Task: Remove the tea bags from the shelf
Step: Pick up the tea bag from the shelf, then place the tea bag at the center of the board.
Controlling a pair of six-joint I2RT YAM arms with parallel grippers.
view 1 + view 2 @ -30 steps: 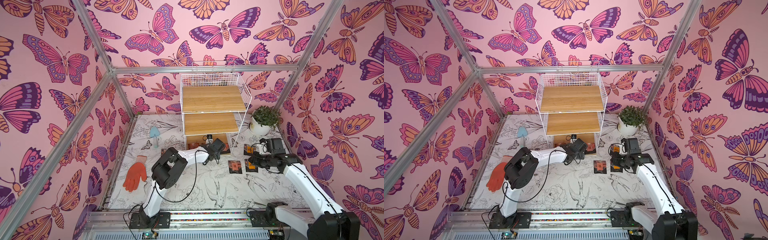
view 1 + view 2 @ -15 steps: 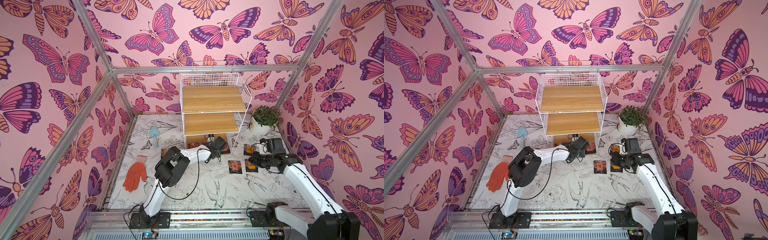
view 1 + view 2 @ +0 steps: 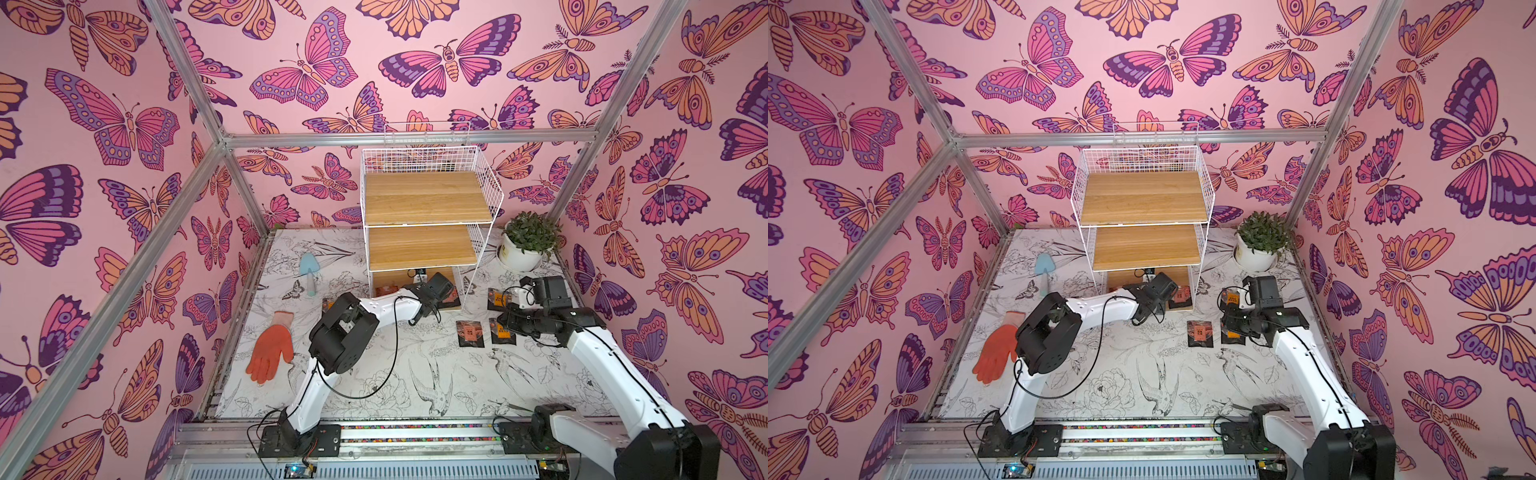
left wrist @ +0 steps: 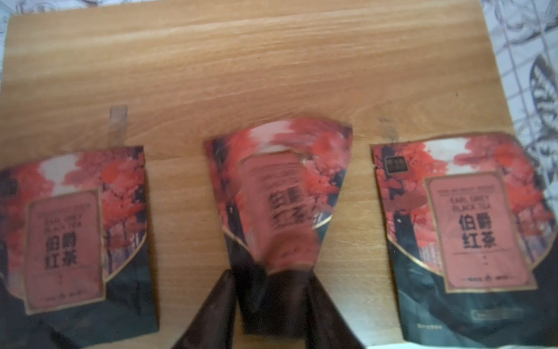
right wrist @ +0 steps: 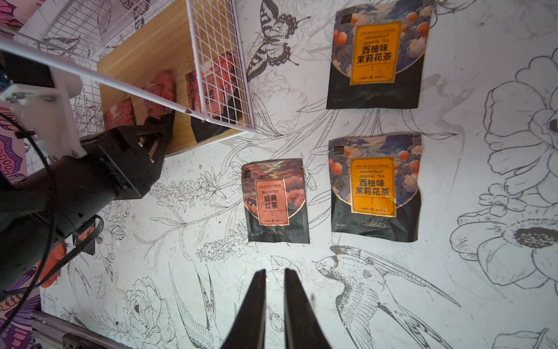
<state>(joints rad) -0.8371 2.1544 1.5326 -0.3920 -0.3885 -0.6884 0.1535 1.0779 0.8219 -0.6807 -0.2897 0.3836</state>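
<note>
Three red-labelled tea bags lie in a row on the shelf's lowest wooden board. My left gripper is shut on the dark lower edge of the middle tea bag, which is pinched and crumpled. The other two, one tea bag and another, lie flat on either side. In both top views the left wrist reaches under the shelf. My right gripper hovers over the table with its fingers nearly together, holding nothing. Beyond it lie a red-labelled tea bag and two orange-labelled ones.
An orange glove and a blue trowel lie on the table's left side. A white plant pot stands at the back right beside the shelf. Another tea bag lies on the table left of the left arm.
My left gripper has stayed at the shelf's lowest tier and closed on the middle tea bag. The right arm has not moved.
</note>
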